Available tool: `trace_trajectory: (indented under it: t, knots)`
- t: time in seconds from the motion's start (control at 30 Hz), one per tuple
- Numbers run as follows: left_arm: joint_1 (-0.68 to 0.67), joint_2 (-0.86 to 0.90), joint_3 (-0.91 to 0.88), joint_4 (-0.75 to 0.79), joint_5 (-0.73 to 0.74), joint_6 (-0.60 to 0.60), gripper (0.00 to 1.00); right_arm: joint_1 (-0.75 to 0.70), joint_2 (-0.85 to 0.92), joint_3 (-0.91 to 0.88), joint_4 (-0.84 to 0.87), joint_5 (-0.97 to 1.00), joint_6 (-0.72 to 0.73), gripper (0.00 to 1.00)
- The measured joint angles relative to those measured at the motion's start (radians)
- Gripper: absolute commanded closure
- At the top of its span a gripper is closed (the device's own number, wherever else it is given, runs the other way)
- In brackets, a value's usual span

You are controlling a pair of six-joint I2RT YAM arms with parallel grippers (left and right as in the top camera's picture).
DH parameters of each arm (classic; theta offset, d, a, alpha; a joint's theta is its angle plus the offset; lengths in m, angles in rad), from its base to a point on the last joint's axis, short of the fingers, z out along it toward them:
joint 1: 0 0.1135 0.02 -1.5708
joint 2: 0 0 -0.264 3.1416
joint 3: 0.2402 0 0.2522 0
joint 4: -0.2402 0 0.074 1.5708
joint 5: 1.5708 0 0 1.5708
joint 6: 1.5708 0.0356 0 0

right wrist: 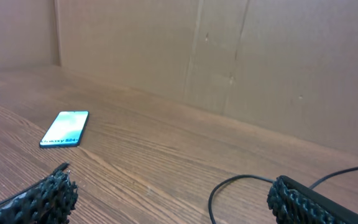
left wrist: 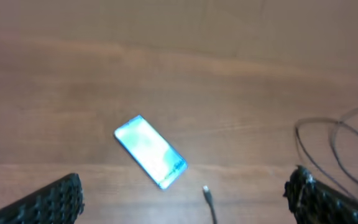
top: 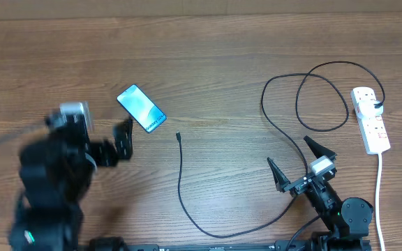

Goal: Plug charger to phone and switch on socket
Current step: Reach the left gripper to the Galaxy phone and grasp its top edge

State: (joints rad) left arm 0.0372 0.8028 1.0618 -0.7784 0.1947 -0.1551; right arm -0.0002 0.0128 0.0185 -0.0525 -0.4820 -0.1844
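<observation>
Black left arm (top: 47,188) and right arm (top: 340,209), white wrist blocks, stippled dark fingers (right wrist: 297,202).

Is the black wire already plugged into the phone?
No. The charger tip lies on the bare table, with a clear gap between it and the phone.

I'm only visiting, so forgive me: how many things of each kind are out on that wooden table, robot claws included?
Phone: 1
Black charger cable: 1
White power strip: 1
Robot claws: 2, the left claw and the right claw, both open and empty
Total: 5
</observation>
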Motion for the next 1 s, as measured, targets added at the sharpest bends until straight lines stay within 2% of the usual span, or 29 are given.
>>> trace_trajectory:
  t: [0.07,0.1,0.3,0.43,0.5,0.67,0.7,0.73,0.77,0.8,1.0]
  knots:
    - [0.000,0.123,0.141,-0.064,0.019,0.000,0.00,0.000,0.000,0.000,0.000,0.000,0.000,0.00]
    - [0.000,0.204,0.246,-0.171,0.027,0.000,0.00,0.000,0.000,0.000,-0.001,0.000,0.001,0.00]
    - [0.000,0.595,0.780,-0.525,0.051,0.002,0.00,0.000,-0.001,0.000,0.000,0.000,0.000,0.00]
    - [-0.003,0.820,1.058,-0.737,0.056,0.006,0.00,0.000,-0.001,0.000,0.001,0.000,0.000,0.00]
    - [-0.010,0.917,1.128,-0.792,0.056,0.008,0.00,0.000,-0.001,0.000,0.000,0.000,0.001,0.00]
    - [-0.034,1.091,1.142,-0.819,0.056,0.008,0.00,0.000,-0.001,0.000,0.000,0.000,0.001,0.00]
    - [-0.038,1.122,1.142,-0.819,0.056,0.008,0.40,0.000,-0.001,0.000,0.000,0.000,0.000,0.00]
    - [-0.042,1.156,1.142,-0.819,0.056,0.008,0.65,0.000,-0.001,0.000,0.000,0.000,0.000,0.00]
    - [-0.044,1.191,1.142,-0.820,0.056,0.005,0.85,0.000,-0.001,0.000,0.000,0.000,0.000,0.00]
    - [-0.044,1.218,1.142,-0.824,0.056,0.005,0.96,0.000,-0.001,0.000,0.000,0.000,0.000,0.00]
    - [-0.045,1.382,1.143,-0.870,0.056,-0.034,0.96,0.000,-0.001,0.000,0.000,0.000,0.000,0.00]
